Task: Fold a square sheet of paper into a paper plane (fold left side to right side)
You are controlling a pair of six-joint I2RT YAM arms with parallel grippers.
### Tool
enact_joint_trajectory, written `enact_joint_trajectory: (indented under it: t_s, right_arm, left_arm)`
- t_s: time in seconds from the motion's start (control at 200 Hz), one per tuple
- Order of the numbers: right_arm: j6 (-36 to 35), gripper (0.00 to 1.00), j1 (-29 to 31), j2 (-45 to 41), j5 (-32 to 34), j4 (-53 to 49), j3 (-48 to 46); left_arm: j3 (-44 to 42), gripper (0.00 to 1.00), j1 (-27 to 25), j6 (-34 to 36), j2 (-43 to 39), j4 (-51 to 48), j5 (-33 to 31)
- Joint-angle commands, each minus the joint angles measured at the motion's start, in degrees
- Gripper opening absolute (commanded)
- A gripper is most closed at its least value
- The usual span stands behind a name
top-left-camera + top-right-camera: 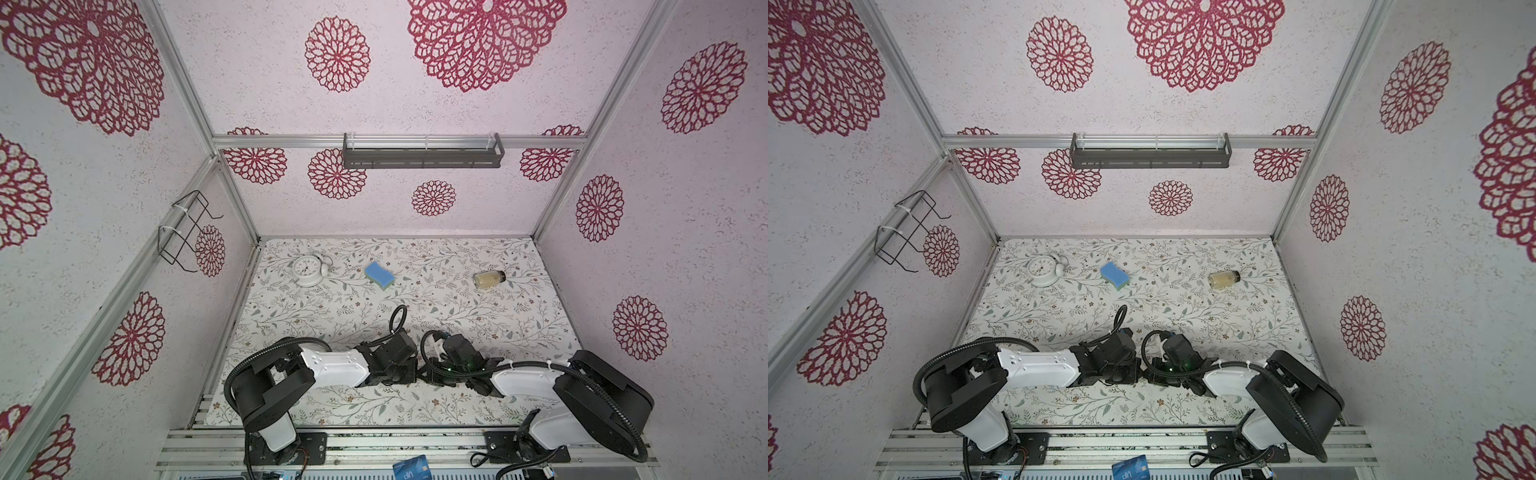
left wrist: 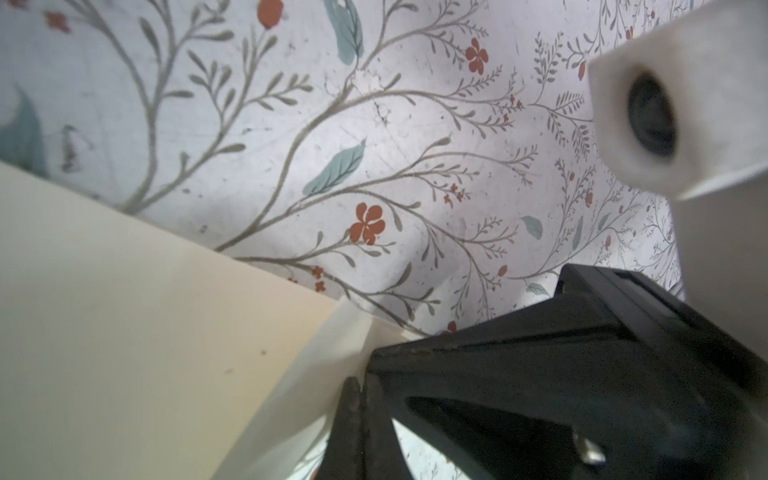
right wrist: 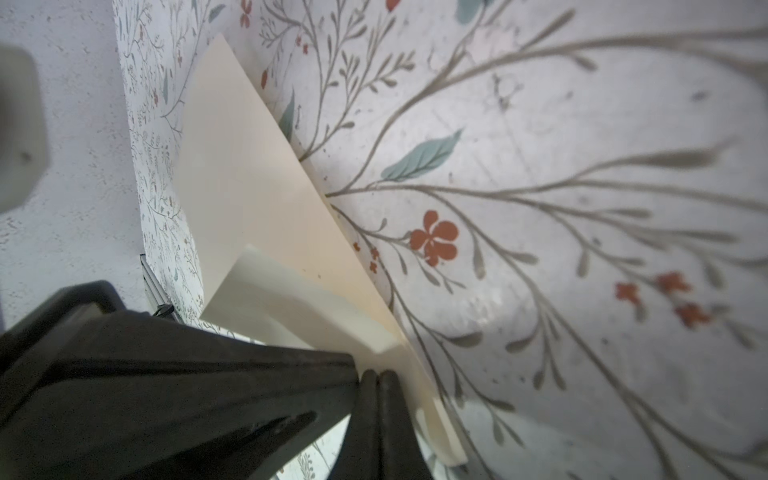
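Observation:
The square sheet of paper (image 3: 249,187) is cream and lies folded on the floral table, with a pointed far end and a layered flap (image 3: 299,307). The left wrist view shows it too (image 2: 145,332). In both top views it is hidden under the two grippers, which meet tip to tip at the table's middle near the front. My left gripper (image 2: 361,384) (image 1: 409,372) is shut, its tips down at the paper's edge. My right gripper (image 3: 376,376) (image 1: 428,372) is also shut, and the paper curls up beside its fingers. I see no paper between either pair of jaws.
At the back of the table (image 1: 540,332) stand a white alarm clock (image 1: 309,269) and a blue sponge (image 1: 380,274), with a small jar (image 1: 489,279) on its side to the right. A blue card (image 1: 411,467) lies on the front rail. A wire rack (image 1: 187,232) hangs on the left wall.

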Motion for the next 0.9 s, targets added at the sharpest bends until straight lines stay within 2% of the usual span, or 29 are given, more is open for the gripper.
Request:
enact_joint_trajectory:
  t_s: [0.0,0.395,0.685,0.896]
  right_arm:
    - [0.7,0.0,0.2,2.4,3.1,-5.7,-1.9]
    - [1.7,0.0,0.2,2.7,3.0,-4.9,-2.4]
    - [2.2,0.0,0.2,2.3,3.2,-4.8,-3.1]
    - [2.8,0.0,0.3,2.3,3.1,-4.1,-3.7]
  left_arm:
    - [-1.1,0.0,-0.3,-0.4,0.6,2.5,0.0]
    - [-7.5,0.0,-0.2,-2.9,-0.7,5.0,-1.0]
    - [-15.6,0.0,0.1,-5.4,-6.9,4.3,-3.4]
    - [-25.0,0.0,1.2,-8.9,-13.1,3.3,-6.1]
